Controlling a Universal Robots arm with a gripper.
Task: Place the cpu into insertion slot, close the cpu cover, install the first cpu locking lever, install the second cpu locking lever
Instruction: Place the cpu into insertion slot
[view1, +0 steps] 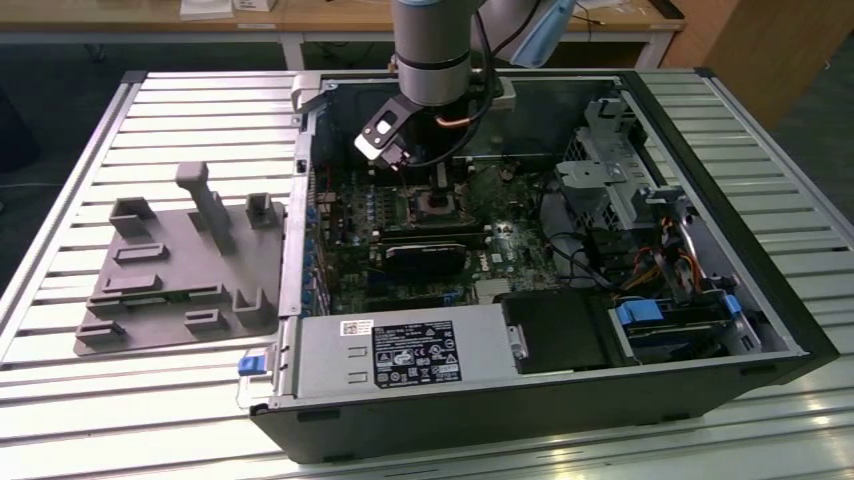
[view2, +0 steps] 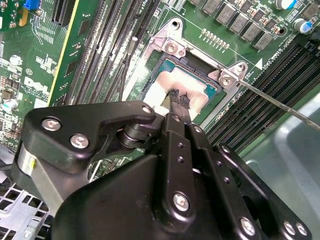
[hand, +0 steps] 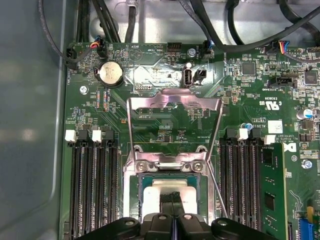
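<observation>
The hand (view2: 177, 101), fingers pinched together and gripping nothing, is just above the cpu (view2: 195, 85) lying in the insertion slot (hand: 170, 165), mid-frame in the exterior view; the cpu cover (hand: 175, 97) is standing open, so placing looks finished, and closing likely needs the hand clear

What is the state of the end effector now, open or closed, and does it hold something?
End effector: closed, holding nothing, tips just above the cpu metal top.
</observation>
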